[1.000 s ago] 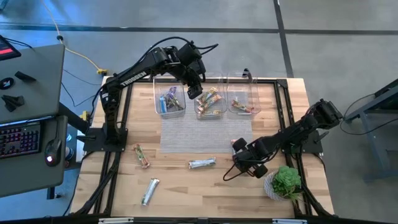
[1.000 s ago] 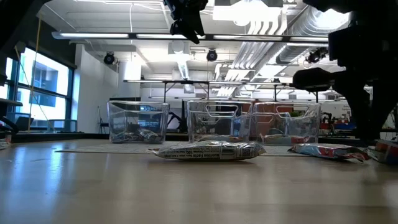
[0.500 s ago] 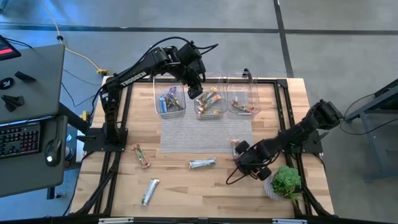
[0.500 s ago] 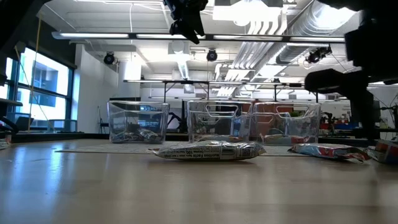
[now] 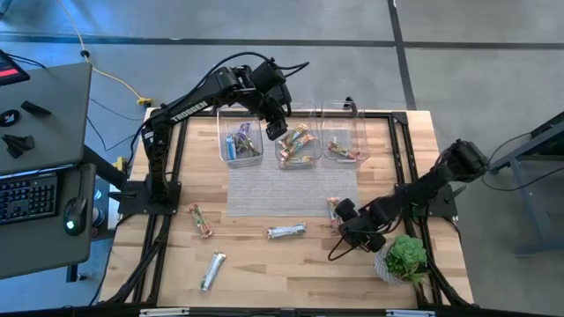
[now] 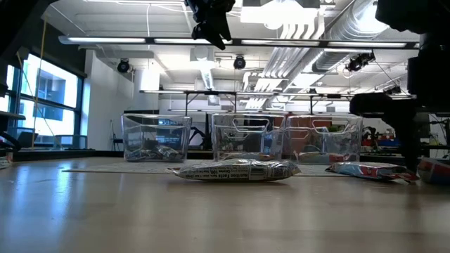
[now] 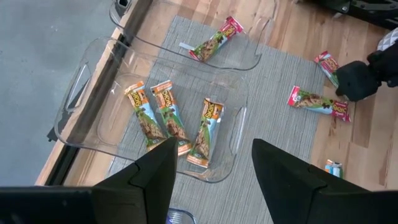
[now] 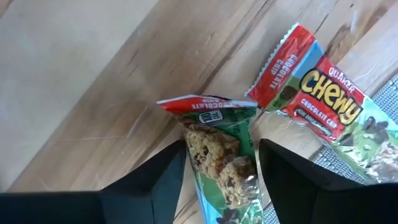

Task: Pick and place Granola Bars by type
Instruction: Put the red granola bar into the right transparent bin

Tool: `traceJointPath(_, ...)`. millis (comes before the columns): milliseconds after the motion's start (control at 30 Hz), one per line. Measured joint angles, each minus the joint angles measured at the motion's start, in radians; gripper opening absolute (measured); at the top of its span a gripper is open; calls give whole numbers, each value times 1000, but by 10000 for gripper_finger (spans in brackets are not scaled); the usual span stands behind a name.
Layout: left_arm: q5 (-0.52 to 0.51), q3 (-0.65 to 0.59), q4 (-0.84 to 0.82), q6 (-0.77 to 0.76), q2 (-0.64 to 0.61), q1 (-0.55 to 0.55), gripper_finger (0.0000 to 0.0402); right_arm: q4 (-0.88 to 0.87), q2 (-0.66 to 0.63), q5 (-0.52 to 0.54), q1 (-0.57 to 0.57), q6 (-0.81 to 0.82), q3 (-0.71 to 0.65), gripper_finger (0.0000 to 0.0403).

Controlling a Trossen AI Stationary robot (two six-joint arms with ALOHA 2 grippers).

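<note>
Two red-and-green Granola Bars lie at the mat's near right corner (image 5: 333, 208). My right gripper (image 8: 222, 152) stands open low over them. One bar (image 8: 217, 134) lies flat on the wood between its fingers. The other (image 8: 323, 102) lies beside it, partly on the mat. My left gripper (image 7: 211, 186) hangs open and empty high above the middle bin (image 5: 298, 143), which holds three orange-wrapped bars (image 7: 168, 118). More bars lie loose on the table: a red-green one (image 5: 201, 220) and two silver ones (image 5: 286, 232) (image 5: 212, 270).
Three clear bins stand in a row at the far side of a grey mat (image 5: 291, 189). The left bin (image 5: 240, 143) holds purple and blue bars, and the right bin (image 5: 344, 145) holds one red-green bar. A green potted plant (image 5: 405, 257) stands close to the right of my right gripper.
My right gripper has shifted a little toward the table's right and near edges, staying low beside the two red-green bars. The bars lie where they were.
</note>
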Motion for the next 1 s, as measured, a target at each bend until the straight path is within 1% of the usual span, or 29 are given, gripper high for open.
traceJointPath(167,0,0,0,1,0,0,202,7,0,-13,0,13,-3,186)
traceJointPath(233,0,0,0,1,0,0,202,-1,4,-15,0,11,14,171)
traceJointPath(333,0,0,0,1,0,0,202,-24,9,5,1,-5,49,138)
traceJointPath(367,0,0,0,1,0,0,202,-28,11,31,2,-6,59,126)
traceJointPath(467,0,0,1,1,0,0,202,-14,12,189,-2,-5,119,95)
traceJointPath(533,0,0,1,1,0,0,202,-67,10,329,-3,-17,155,84)
traceJointPath(667,-3,0,0,2,0,0,202,-171,10,552,-42,-89,248,86)
traceJointPath(700,-2,0,0,4,0,0,202,-200,8,610,-60,-108,269,88)
traceJointPath(767,-3,0,0,7,0,0,202,-249,9,690,-115,-146,296,89)
traceJointPath(867,-6,0,0,9,0,0,202,-242,3,745,-241,-167,326,87)
traceJointPath(1000,-4,0,-1,9,0,0,202,-198,-16,741,-443,-102,311,83)
